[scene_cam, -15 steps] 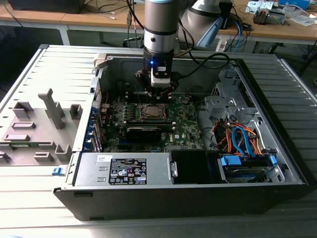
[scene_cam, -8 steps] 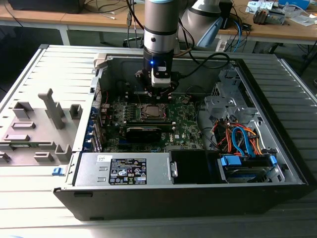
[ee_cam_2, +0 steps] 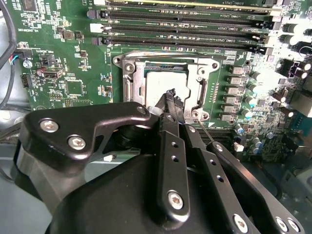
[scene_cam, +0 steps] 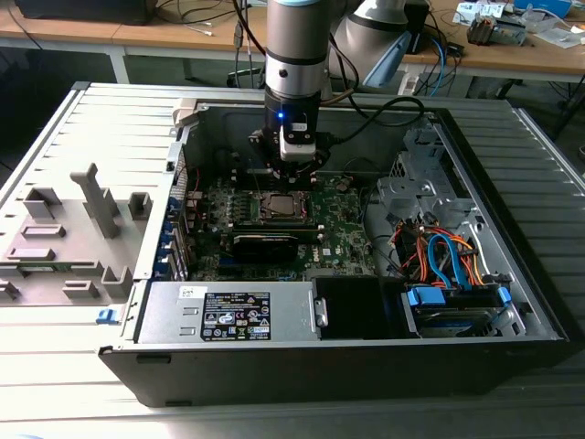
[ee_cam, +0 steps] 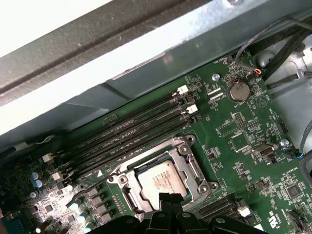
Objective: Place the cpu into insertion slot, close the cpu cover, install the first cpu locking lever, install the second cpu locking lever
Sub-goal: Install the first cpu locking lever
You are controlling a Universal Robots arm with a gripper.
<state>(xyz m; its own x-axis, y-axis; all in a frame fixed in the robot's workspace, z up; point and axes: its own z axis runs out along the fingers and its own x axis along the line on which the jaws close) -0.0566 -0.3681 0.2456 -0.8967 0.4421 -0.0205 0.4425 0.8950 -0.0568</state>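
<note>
The cpu point(ee_cam_2: 163, 80), a silvery-grey square, lies flat in the insertion slot point(ee_cam_2: 124, 63) on the green board. The cpu cover point(ee_cam_2: 139, 78), a thin silver frame, lies down around it. In the second wrist view my gripper point(ee_cam_2: 173, 100) hangs shut right over the socket's edge, its black fingertips pressed together. A thin metal lever rod point(ee_cam_2: 207, 132) slants out from the socket corner beside the fingers. The first wrist view shows the cpu point(ee_cam: 158, 178), the cover point(ee_cam: 187, 163) and my gripper point(ee_cam: 169, 199). In the exterior view my gripper point(scene_cam: 294, 176) stands just above the cpu point(scene_cam: 279, 207).
Long black memory slots point(ee_cam_2: 185, 24) run along one side of the socket, close to the grey case wall point(ee_cam: 146, 63). A power supply point(scene_cam: 238, 311) and a drive bay with orange and blue cables point(scene_cam: 448, 256) fill the case's front. A grey fixture point(scene_cam: 91, 219) stands at the exterior view's left.
</note>
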